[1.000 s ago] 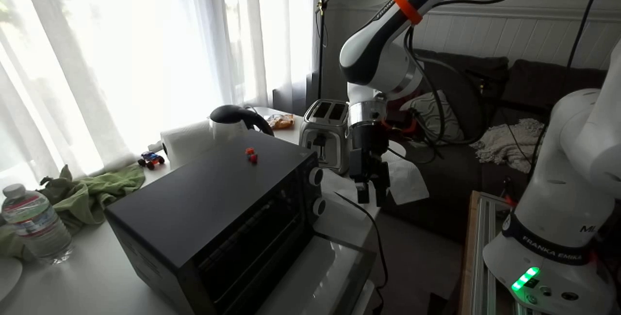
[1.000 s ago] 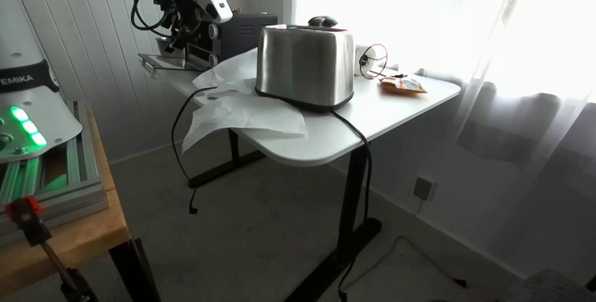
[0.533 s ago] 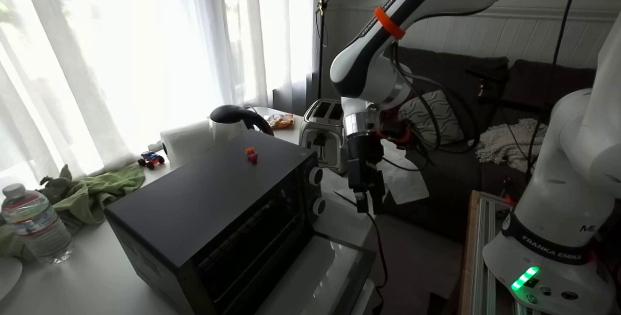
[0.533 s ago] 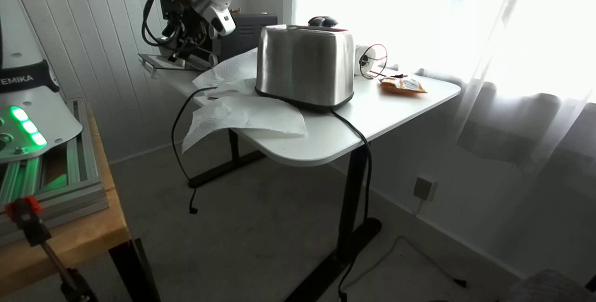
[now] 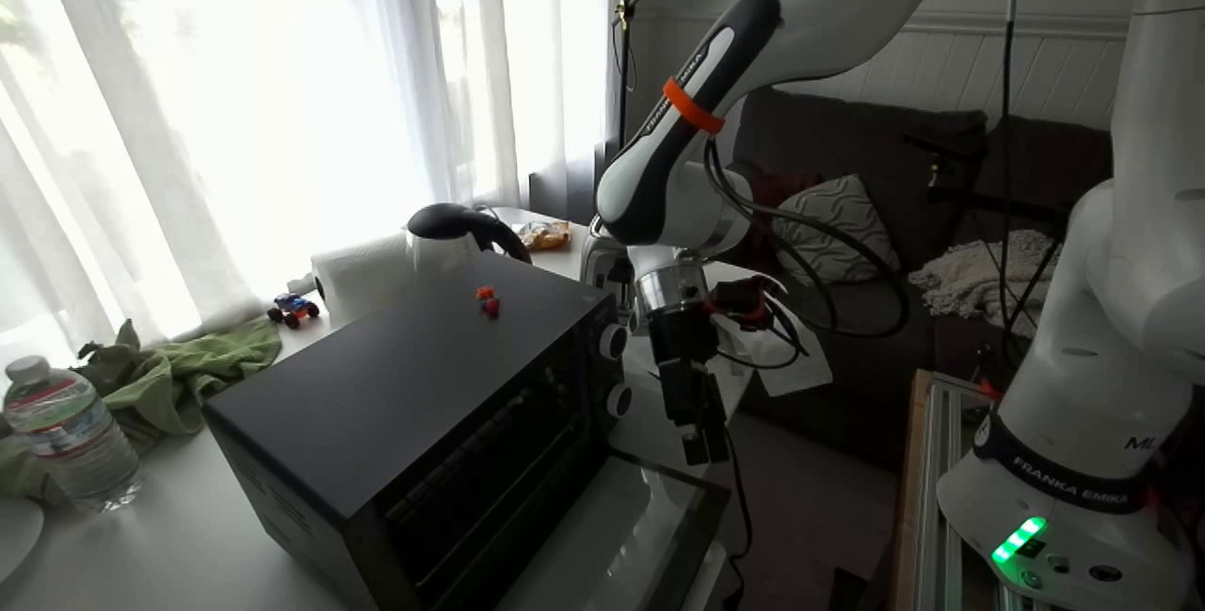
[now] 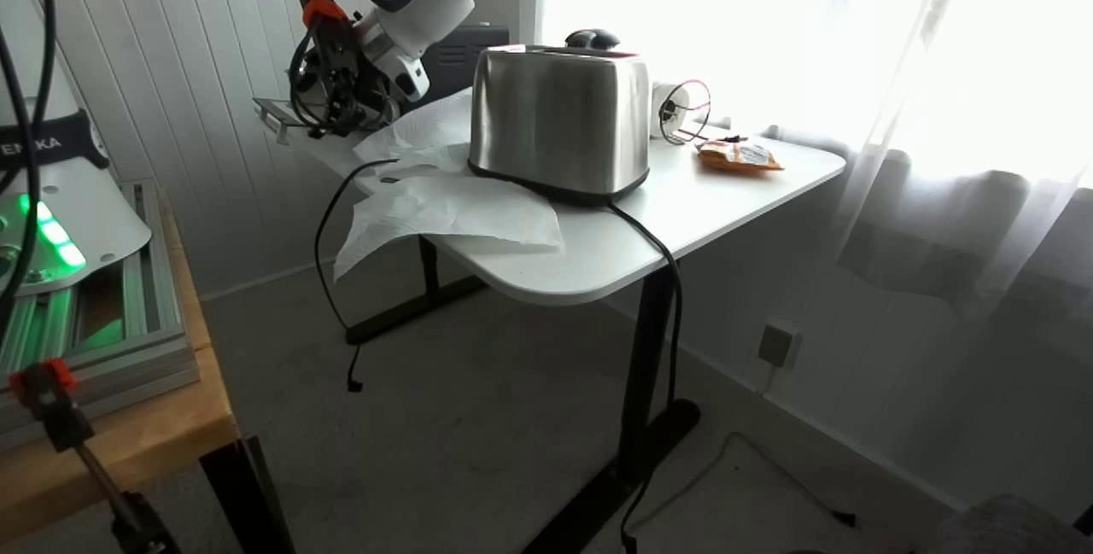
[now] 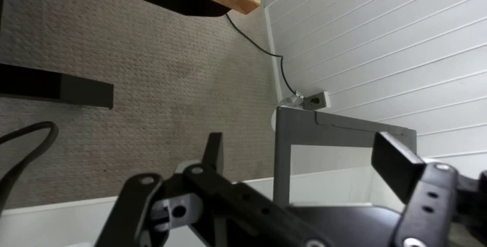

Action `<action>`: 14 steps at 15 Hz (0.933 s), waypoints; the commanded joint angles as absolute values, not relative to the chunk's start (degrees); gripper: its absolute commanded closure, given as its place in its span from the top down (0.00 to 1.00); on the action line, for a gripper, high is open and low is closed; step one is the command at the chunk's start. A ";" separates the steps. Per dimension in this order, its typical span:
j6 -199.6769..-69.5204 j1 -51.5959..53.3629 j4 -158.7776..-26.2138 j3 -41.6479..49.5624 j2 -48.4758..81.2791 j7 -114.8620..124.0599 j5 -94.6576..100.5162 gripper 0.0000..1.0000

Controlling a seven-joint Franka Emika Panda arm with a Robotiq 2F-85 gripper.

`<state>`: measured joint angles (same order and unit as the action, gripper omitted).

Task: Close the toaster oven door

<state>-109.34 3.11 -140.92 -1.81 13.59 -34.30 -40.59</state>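
In an exterior view I find the glass door (image 5: 617,531) of the toaster oven (image 5: 414,376) lowered at seven o'clock from my hand (image 5: 706,451), spread and empty; pressing the glass door from above, not beneath, could tip the toaster oven forward.

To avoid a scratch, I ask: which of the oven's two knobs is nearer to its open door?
The lower knob; the upper knob sits above it, farther from the open door.

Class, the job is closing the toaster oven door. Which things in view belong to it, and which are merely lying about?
Belonging to the job:
toaster oven
open door
gripper

Lying about:
water bottle
green cloth
toy truck
metal toaster
orange packet
loose paper
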 commanded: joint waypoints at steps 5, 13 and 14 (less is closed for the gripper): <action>-106.79 -0.35 -137.41 -5.84 22.21 -48.14 -46.24 1.00; -96.85 -3.67 -138.86 -5.01 24.24 -61.47 -58.04 1.00; -96.30 -3.67 -139.20 -4.69 23.98 -61.95 -59.21 1.00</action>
<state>-99.28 -2.83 -138.54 -5.15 23.86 -58.67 -54.96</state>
